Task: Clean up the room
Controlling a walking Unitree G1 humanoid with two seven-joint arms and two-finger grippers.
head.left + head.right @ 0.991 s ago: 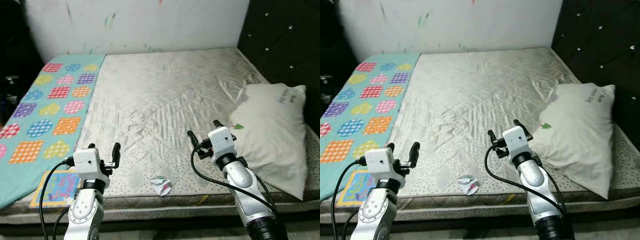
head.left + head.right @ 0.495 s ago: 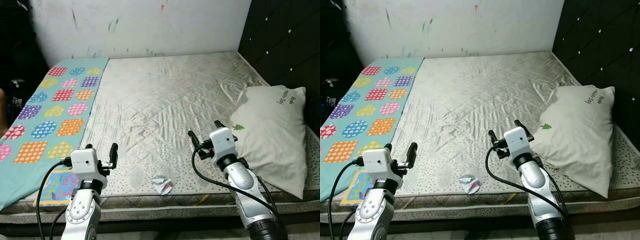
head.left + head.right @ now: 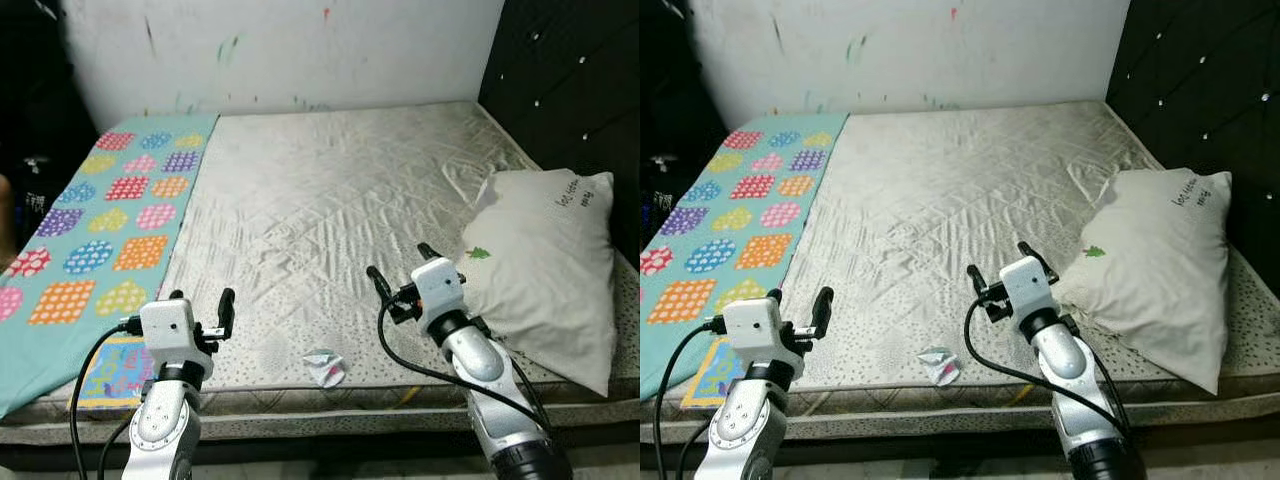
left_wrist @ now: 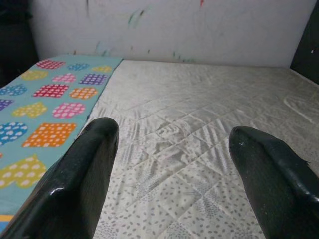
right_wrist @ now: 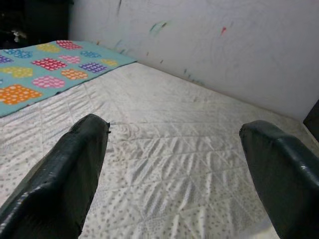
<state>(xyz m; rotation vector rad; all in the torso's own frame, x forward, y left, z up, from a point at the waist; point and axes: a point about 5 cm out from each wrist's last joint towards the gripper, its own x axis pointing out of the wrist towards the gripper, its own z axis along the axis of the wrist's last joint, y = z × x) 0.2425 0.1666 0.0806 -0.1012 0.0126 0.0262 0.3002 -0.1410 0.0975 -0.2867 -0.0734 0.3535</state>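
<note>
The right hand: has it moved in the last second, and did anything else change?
The right hand, open, shifted slightly toward the robot's left, away from the pillow. Nothing was grasped. The left hand is open as before, and the crumpled wrapper lies untouched near the mattress edge.

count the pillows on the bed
1. The white pillow lies on the mattress at the robot's right, against the dark headboard, just beyond the right gripper. Nothing suggests another is hidden.

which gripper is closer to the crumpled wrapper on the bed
Both sit at about the same distance in the eye views. The wrapper lies near the mattress's front edge between them: the right gripper is up and to its right, the left gripper to its left.
</note>
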